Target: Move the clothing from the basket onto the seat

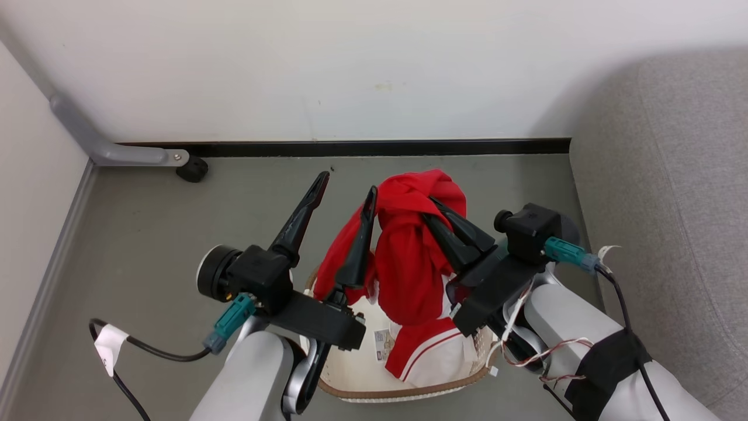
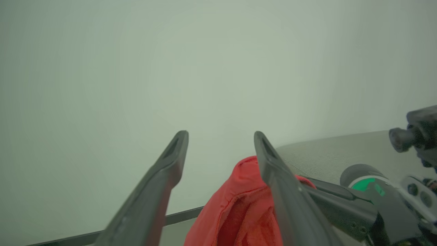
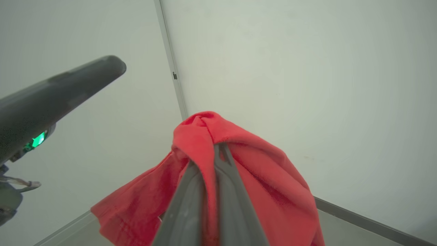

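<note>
A: Red clothing [image 1: 409, 275] hangs mid-frame, its lower end in the basket [image 1: 403, 394] at bottom centre. Why so high?
B: To clear the rim, I think. The right pincer [image 1: 428, 209] pinches its top fold; the left pincer [image 1: 347, 182] stands spread, empty, beside it. The seat [image 1: 672, 175] waits far right.
</note>
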